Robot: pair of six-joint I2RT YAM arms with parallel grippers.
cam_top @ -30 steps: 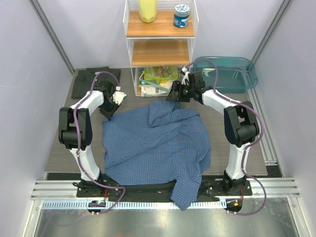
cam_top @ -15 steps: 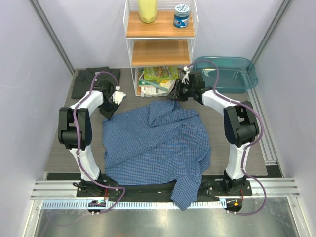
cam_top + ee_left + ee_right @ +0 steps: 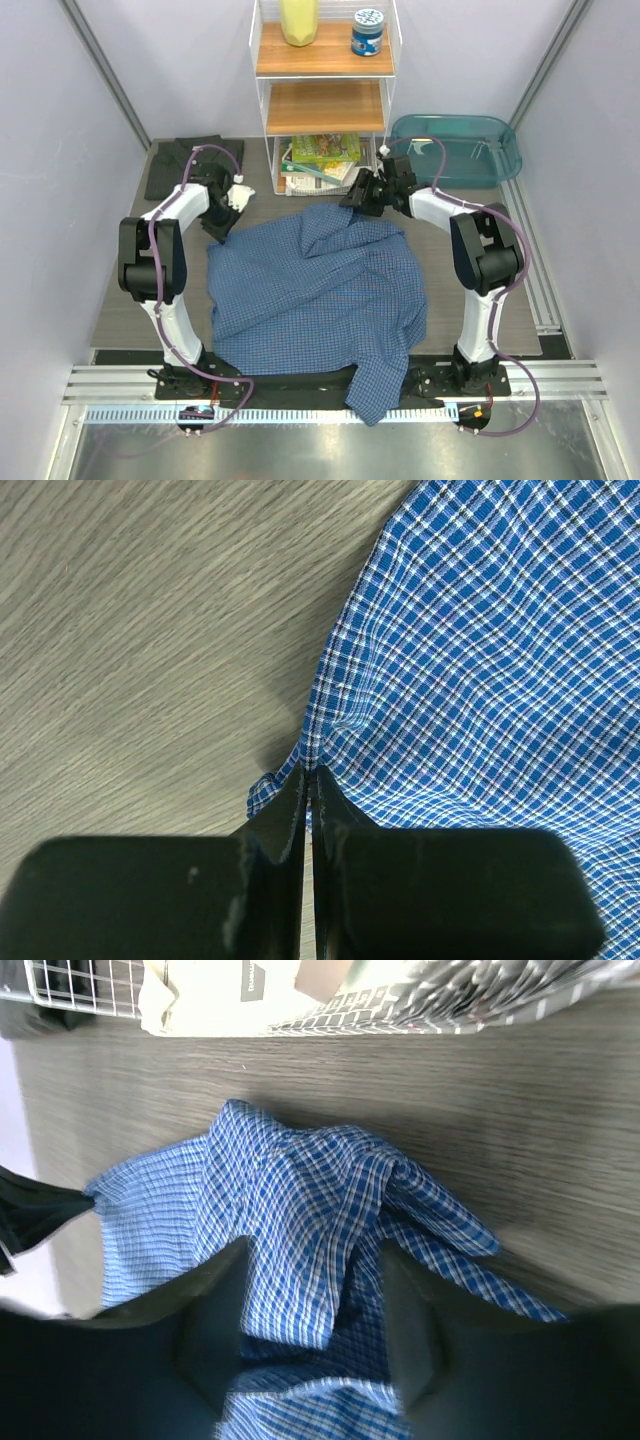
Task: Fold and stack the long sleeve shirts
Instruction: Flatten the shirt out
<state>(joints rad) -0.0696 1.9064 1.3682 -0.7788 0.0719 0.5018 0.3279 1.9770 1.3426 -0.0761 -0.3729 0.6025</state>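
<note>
left gripper [image 3: 307, 775] clenched on blue shirt [image 3: 480, 680] edge; right gripper [image 3: 312, 1250] released (cloth bunched beneath its spread fingers [image 3: 215, 1310]).

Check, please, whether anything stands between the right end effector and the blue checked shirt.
Nothing visible does. The right end effector hangs open directly over the blue checked shirt, at its bunched far edge, with the table showing beside it.
</note>
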